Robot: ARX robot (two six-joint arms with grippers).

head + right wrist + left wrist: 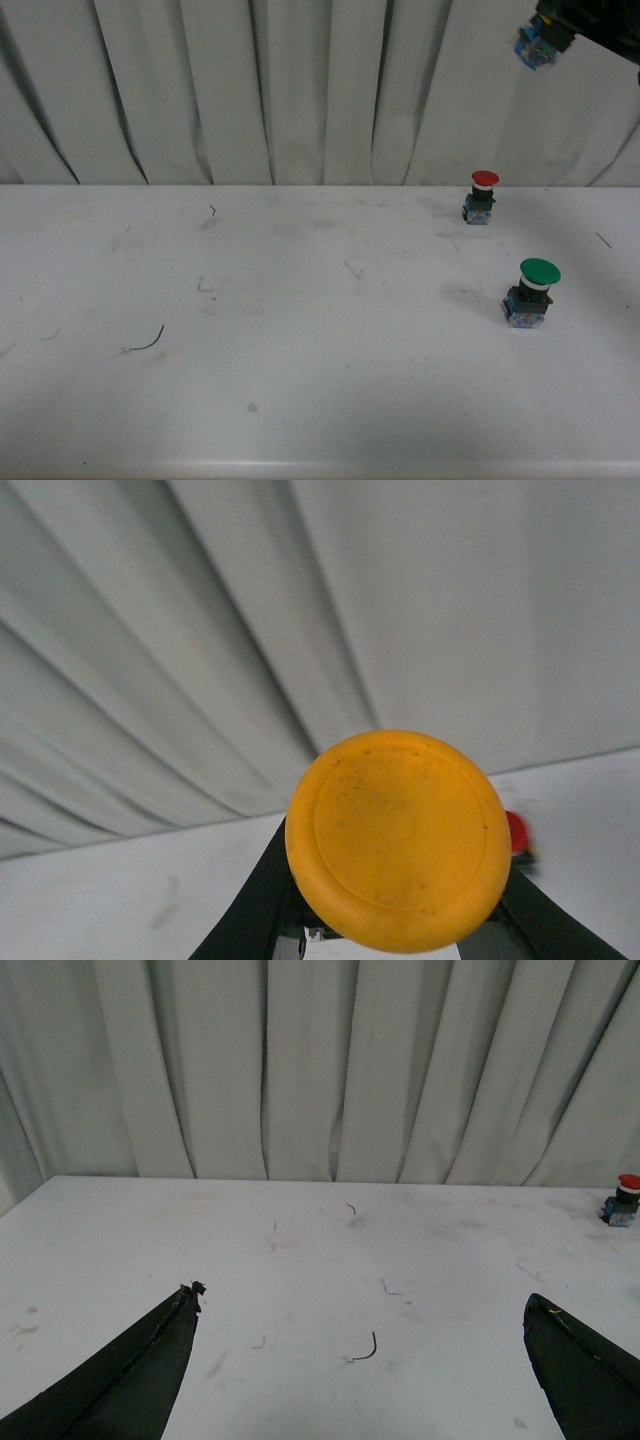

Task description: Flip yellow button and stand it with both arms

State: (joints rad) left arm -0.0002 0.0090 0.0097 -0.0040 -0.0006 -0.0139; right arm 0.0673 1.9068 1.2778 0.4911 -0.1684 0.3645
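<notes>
The pleated curtain point(300, 90) fills the background, and the white tabletop point(300, 380) runs below it. The front view's corner cuts off the right arm, so only a black piece of the right gripper point(556, 24) shows there. In the right wrist view the round cap hides the body of the yellow button point(398, 840) and the tips of the right fingers point(250, 915). The cap is yellow-orange and lightly scuffed, and it faces the wrist camera square on. In the front view only the button's blue-grey base shows, tilted against the curtain. The button is held in the air, clear of the tabletop, up towards the far right corner. The right fingers pinch it from both sides beneath the cap. The left gripper point(365, 1295) has its fingers point(130, 1380) spread wide, with nothing between them but bare tabletop. The green-capped button point(532, 292) stands upright near the right edge. The smaller red-capped button point(484, 197) stands upright by the far edge.
</notes>
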